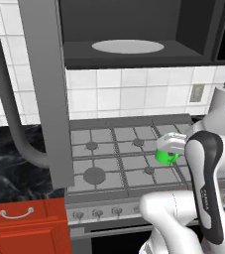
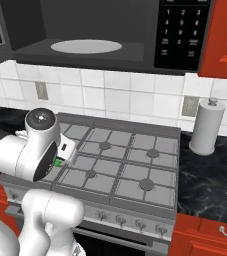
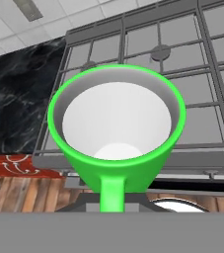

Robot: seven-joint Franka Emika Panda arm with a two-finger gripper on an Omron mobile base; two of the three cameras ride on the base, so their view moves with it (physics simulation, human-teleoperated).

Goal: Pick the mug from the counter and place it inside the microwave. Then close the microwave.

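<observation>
White digits, 1, 2, 3 among them, stand on the microwave (image 2: 105,35) keypad (image 2: 180,32); the rest is too blurred.

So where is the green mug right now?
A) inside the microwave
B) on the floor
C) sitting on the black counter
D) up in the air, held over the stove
D: the green mug hangs at the end of the arm above the stovetop, touching no surface, and the microwave holds just its turntable.

2 base views flank the stovetop (image 1: 124,154); hand view looks down close.
</observation>
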